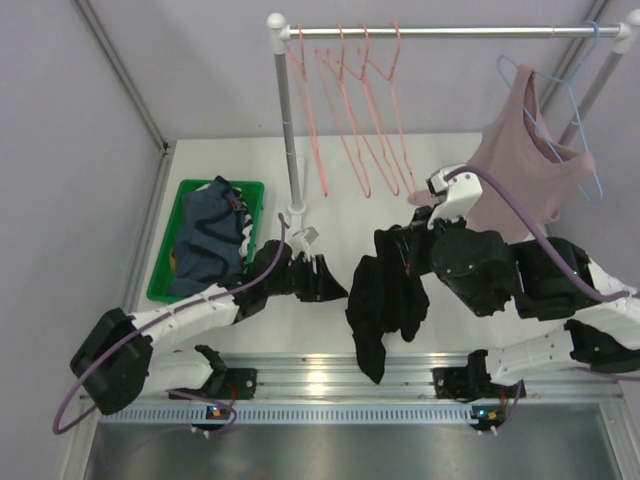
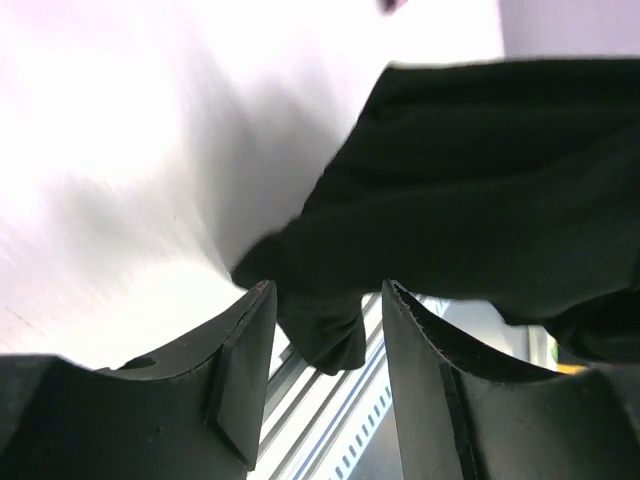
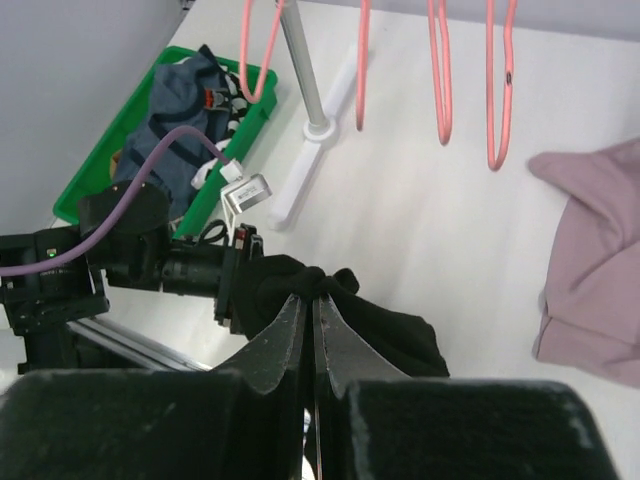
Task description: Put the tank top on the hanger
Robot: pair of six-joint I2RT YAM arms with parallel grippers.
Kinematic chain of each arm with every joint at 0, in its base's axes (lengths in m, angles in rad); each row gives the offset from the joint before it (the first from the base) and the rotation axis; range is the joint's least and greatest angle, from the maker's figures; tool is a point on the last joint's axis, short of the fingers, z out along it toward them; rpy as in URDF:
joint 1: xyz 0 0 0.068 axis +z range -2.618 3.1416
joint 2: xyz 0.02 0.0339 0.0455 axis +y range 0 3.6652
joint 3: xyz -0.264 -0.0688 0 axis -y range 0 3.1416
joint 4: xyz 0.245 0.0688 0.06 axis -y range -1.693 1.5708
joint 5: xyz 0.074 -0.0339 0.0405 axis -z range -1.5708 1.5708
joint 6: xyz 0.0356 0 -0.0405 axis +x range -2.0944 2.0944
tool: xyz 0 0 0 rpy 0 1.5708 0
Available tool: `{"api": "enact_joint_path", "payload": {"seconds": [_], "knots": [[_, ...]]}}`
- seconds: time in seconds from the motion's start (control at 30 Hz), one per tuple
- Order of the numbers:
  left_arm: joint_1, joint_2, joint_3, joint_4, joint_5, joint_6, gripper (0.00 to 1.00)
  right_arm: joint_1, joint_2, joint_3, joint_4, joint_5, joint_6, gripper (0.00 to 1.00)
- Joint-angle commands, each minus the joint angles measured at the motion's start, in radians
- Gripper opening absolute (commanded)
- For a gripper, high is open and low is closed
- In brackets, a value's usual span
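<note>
The black tank top (image 1: 385, 300) hangs limp above the table's front edge, bunched at its top. My right gripper (image 1: 385, 240) is shut on that bunched top edge; in the right wrist view its fingertips (image 3: 312, 298) pinch the tank top (image 3: 390, 330). My left gripper (image 1: 335, 288) is just left of the cloth, open. In its own view a lobe of the tank top (image 2: 480, 180) hangs beyond the gap between the fingers of the left gripper (image 2: 325, 290). Several salmon-pink hangers (image 1: 310, 130) hang on the rail (image 1: 450, 32), empty.
A dusty-pink top (image 1: 525, 175) hangs on a light-blue hanger at the rail's right end. The rack's post (image 1: 287, 130) stands behind my left gripper. A green bin (image 1: 160, 270) at the left holds a blue-grey garment (image 1: 205, 235).
</note>
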Motion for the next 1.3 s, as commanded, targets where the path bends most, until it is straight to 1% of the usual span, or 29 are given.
{"api": "enact_joint_path", "payload": {"seconds": [0.0, 0.03, 0.1, 0.13, 0.2, 0.23, 0.27, 0.3, 0.37, 0.4, 0.43, 0.47, 0.5, 0.53, 0.57, 0.63, 0.77, 0.9, 0.93, 1.03, 1.2, 1.27], "knots": [[-0.003, -0.105, 0.087, -0.115, -0.086, 0.083, 0.51, 0.015, 0.049, 0.137, 0.014, 0.021, -0.131, 0.0], [-0.003, -0.145, 0.115, -0.145, -0.107, 0.107, 0.51, 0.015, 0.07, 0.193, 0.022, 0.012, -0.171, 0.0], [-0.003, -0.183, 0.138, -0.208, -0.147, 0.126, 0.51, 0.014, 0.095, 0.25, 0.022, -0.002, -0.205, 0.0], [-0.003, -0.22, 0.162, -0.253, -0.176, 0.133, 0.51, 0.014, 0.124, 0.311, 0.01, -0.004, -0.228, 0.0], [-0.003, -0.263, 0.185, -0.289, -0.203, 0.15, 0.51, 0.015, 0.148, 0.353, -0.004, -0.002, -0.239, 0.0], [-0.003, -0.307, 0.205, -0.318, -0.229, 0.156, 0.51, 0.014, 0.156, 0.347, -0.004, -0.002, -0.236, 0.0], [-0.003, -0.332, 0.213, -0.327, -0.239, 0.166, 0.52, 0.014, 0.156, 0.326, 0.0, -0.005, -0.228, 0.0], [-0.003, -0.382, 0.228, -0.35, -0.268, 0.173, 0.54, 0.014, 0.147, 0.257, 0.012, -0.018, -0.201, 0.0], [-0.003, -0.435, 0.235, -0.354, -0.283, 0.181, 0.57, 0.01, 0.124, 0.165, 0.035, -0.024, -0.161, 0.0], [-0.003, -0.461, 0.236, -0.355, -0.283, 0.187, 0.59, 0.0, 0.107, 0.113, 0.052, -0.057, -0.142, 0.0], [-0.003, -0.504, 0.242, -0.354, -0.279, 0.196, 0.64, -0.011, 0.068, 0.003, 0.106, -0.082, -0.112, 0.0], [-0.003, -0.521, 0.245, -0.34, -0.241, 0.204, 0.64, -0.023, 0.046, -0.05, 0.138, -0.112, -0.099, 0.0], [-0.003, -0.533, 0.248, -0.334, -0.222, 0.21, 0.65, -0.057, 0.026, -0.099, 0.173, -0.189, -0.09, 0.0], [-0.003, -0.542, 0.259, -0.332, -0.199, 0.221, 0.66, -0.074, -0.006, -0.175, 0.233, -0.226, -0.076, 0.0], [-0.003, -0.541, 0.265, -0.318, -0.158, 0.227, 0.66, -0.083, -0.017, -0.203, 0.255, -0.251, -0.071, 0.0], [-0.005, -0.524, 0.268, -0.297, -0.125, 0.238, 0.67, -0.092, -0.022, -0.234, 0.278, -0.277, -0.059, 0.0], [-0.008, -0.464, 0.262, -0.216, -0.05, 0.241, 0.67, -0.095, 0.007, -0.222, 0.282, -0.288, -0.061, 0.0], [-0.029, -0.423, 0.25, -0.182, -0.036, 0.253, 0.66, -0.103, 0.027, -0.208, 0.282, -0.295, -0.061, 0.0], [-0.034, -0.415, 0.242, -0.132, -0.023, 0.246, 0.66, -0.105, 0.03, -0.21, 0.289, -0.298, -0.064, 0.0], [-0.051, -0.415, 0.222, -0.076, 0.014, 0.239, 0.65, -0.12, 0.035, -0.21, 0.292, -0.312, -0.065, 0.0], [-0.083, -0.44, 0.192, -0.044, 0.027, 0.244, 0.65, -0.143, 0.04, -0.208, 0.304, -0.326, -0.071, 0.0], [-0.083, -0.455, 0.176, -0.057, -0.004, 0.244, 0.64, -0.152, 0.043, -0.205, 0.301, -0.323, -0.071, 0.0]]}}
